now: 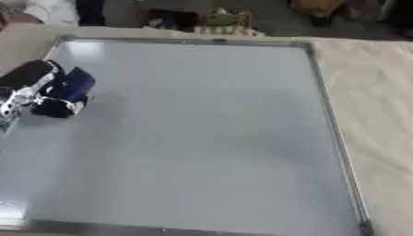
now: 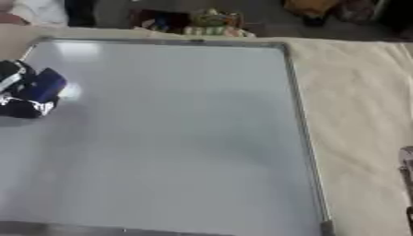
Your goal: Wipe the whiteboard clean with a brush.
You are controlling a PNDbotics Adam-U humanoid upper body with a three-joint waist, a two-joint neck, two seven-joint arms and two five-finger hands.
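A large whiteboard (image 1: 202, 133) with a grey metal frame lies flat and fills most of both views; its surface looks blank grey-white with no marks that I can make out. My left hand (image 1: 50, 103) comes in from the left edge, its fingers curled round a dark blue brush (image 1: 76, 85) held over the board's upper left part. At the right edge of the right eye view a thin strip of my right hand (image 2: 406, 170) shows beside the board, too little to read.
A beige cloth (image 1: 373, 110) covers the table right of the board. Beyond the far edge sit coloured items (image 1: 224, 23) and dark shapes on the floor.
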